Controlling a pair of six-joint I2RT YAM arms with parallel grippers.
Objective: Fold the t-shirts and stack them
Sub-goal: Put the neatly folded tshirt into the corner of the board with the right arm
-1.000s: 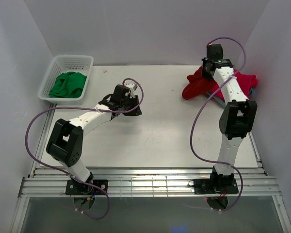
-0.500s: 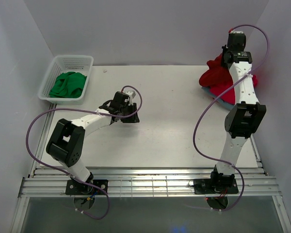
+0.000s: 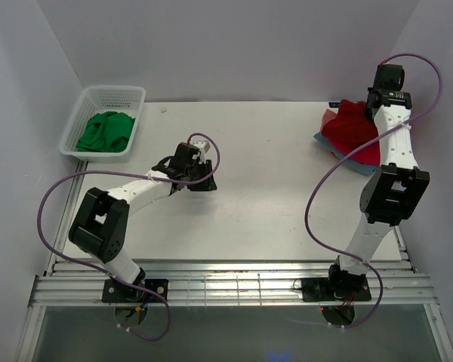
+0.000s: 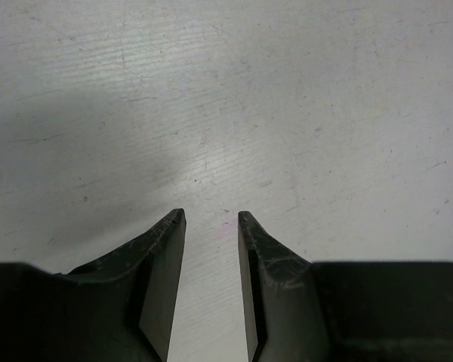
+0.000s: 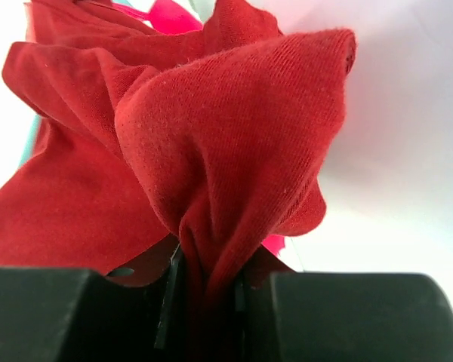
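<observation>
Dark red t-shirt (image 3: 349, 128) dragged further back-right since a second ago; bunched at far right table (image 3: 272, 219) corner over grey-blue shirt (image 3: 356, 161). Right gripper (image 5: 204, 294) clamped on its cloth. Left gripper (image 4: 211, 226) mid-table, fingers parted, empty.

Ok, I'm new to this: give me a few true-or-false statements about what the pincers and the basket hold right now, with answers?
1. The right pincer is clamped on the dark red shirt. True.
2. The left pincer holds a shirt. False: it is open and empty above the table.
3. The white basket holds green cloth. True.
4. The basket stands beside the red shirt. False: it is at the far left, the shirt at the far right.
</observation>
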